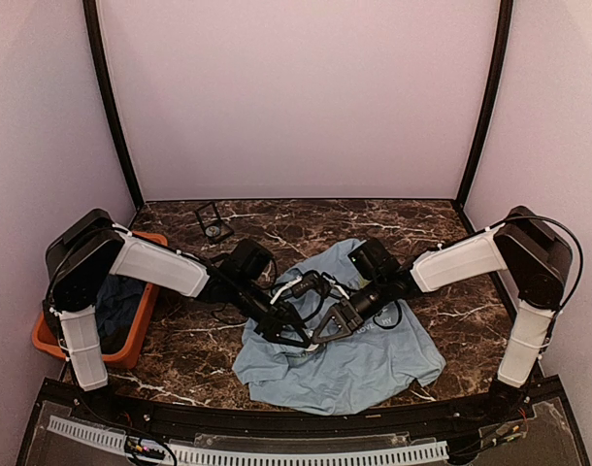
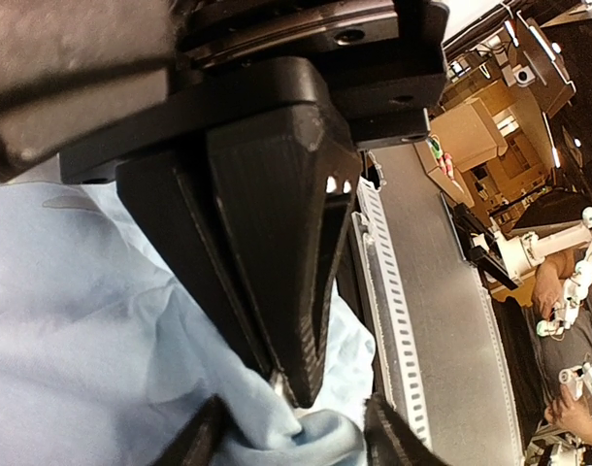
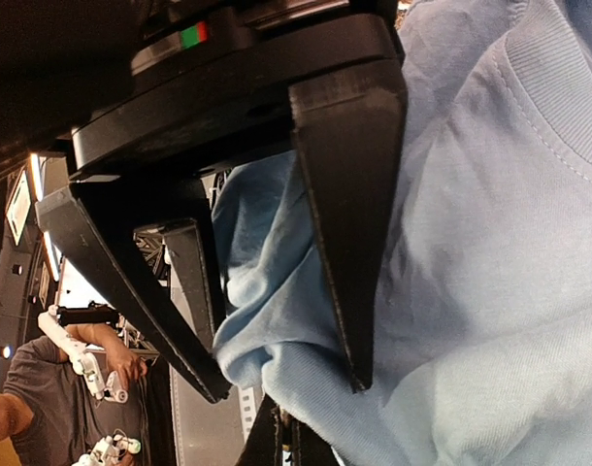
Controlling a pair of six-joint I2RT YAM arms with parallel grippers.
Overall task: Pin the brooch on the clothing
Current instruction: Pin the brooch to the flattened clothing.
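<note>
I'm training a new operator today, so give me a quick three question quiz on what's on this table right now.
1. True or false: the T-shirt is folded neatly.
2. Which arm's fingers pinch a fold of it?
3. What lies on the table behind the left arm? A scissors, B small black-framed square case, C cup.
Key: 1 false, it is crumpled. 2 those of the right gripper. 3 B.

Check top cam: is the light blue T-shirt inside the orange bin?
No. The light blue T-shirt lies crumpled on the marble table between the arms, while the orange bin at the left edge holds darker blue fabric.
</note>
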